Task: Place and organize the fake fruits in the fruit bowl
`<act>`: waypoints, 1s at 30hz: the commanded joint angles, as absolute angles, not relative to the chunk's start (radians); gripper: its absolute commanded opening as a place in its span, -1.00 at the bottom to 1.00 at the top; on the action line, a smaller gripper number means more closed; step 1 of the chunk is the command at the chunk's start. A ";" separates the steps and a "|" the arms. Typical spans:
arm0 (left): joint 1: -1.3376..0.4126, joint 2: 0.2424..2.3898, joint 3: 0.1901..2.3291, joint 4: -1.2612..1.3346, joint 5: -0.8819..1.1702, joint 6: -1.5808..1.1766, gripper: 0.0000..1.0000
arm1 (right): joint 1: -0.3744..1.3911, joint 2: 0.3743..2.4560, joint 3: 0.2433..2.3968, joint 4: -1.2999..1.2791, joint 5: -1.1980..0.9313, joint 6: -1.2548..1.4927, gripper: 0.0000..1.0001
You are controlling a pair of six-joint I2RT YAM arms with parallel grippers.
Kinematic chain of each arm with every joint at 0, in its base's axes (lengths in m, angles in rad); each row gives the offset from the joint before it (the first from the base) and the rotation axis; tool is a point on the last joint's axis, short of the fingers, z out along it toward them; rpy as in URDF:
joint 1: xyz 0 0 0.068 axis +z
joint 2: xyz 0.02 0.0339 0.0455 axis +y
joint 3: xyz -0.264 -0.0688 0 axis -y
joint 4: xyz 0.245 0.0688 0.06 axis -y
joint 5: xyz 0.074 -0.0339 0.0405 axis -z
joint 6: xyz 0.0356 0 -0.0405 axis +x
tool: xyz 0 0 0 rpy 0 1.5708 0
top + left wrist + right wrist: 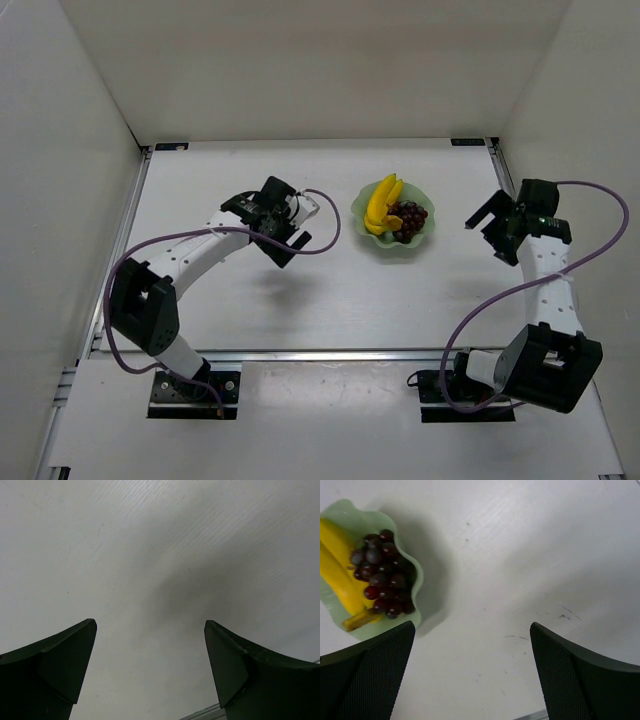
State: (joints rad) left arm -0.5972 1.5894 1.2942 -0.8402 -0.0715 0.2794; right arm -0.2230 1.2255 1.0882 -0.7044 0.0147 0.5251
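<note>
The pale green fruit bowl (419,240) with a wavy rim sits on the table right of centre. The yellow banana bunch (380,204) lies in its left half and the dark red grapes (410,220) in its right half. In the right wrist view the bowl (416,575) is at the upper left with the grapes (382,577) and banana (337,570) inside. My left gripper (297,222) is open and empty, held above the table left of the bowl. My right gripper (487,218) is open and empty, to the right of the bowl.
White walls enclose the table on the left, back and right. A metal rail (300,354) runs along the table's near edge and shows in the left wrist view (200,714). Purple cables trail from both arms.
</note>
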 commanded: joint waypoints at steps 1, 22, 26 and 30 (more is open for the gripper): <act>-0.566 1.517 1.227 -0.813 -0.112 0.267 1.00 | -0.261 1.201 1.043 -0.655 -0.011 0.517 1.00; -0.529 1.399 1.072 -0.784 -0.149 0.258 1.00 | -0.314 1.239 0.989 -0.626 -0.164 0.506 1.00; -0.529 1.399 1.072 -0.784 -0.149 0.258 1.00 | -0.314 1.239 0.980 -0.635 -0.164 0.506 1.00; -0.529 1.399 1.072 -0.784 -0.149 0.258 1.00 | -0.314 1.239 0.980 -0.635 -0.164 0.506 1.00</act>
